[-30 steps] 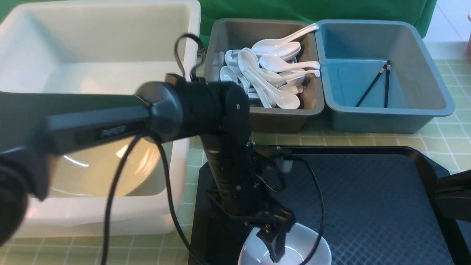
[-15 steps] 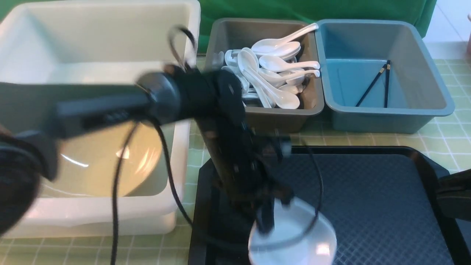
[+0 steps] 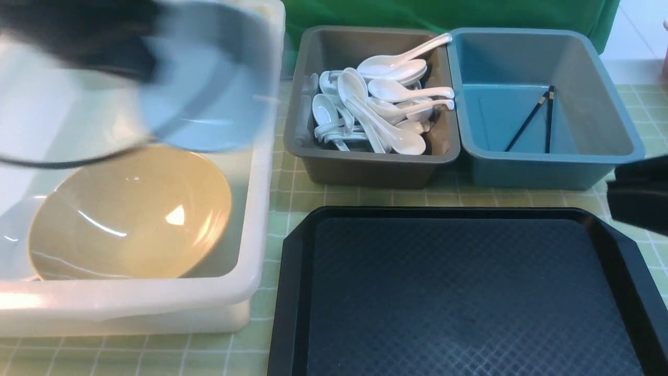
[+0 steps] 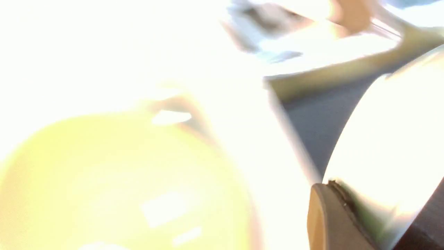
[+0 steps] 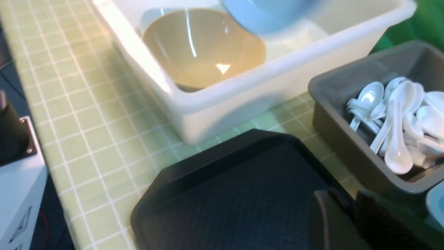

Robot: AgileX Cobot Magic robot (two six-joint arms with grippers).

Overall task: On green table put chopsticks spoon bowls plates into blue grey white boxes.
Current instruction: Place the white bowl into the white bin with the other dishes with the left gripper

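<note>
Left pincer (image 4: 341, 199) clamping shut on plate (image 3: 209, 99), hovering over white box (image 3: 259, 230) far-right corner | right pincer (image 5: 353, 222): opening unreadable

Blurred light blue plate (image 3: 209, 94) airborne above white box (image 3: 255, 209) holding tan bowl (image 3: 130, 214); spoons (image 3: 376, 115) fill grey box (image 3: 365, 169); chopsticks (image 3: 532, 122) in blue box (image 3: 600, 94).

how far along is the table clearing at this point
Done: the tan bowl lies in the white box, the spoons fill the grey box, and the chopsticks are in the blue box. In hand: the left jaws are shut on a light blue plate, blurred, above the white box. Left: setting that plate down in it; the black tray shows nothing more to move.
</note>
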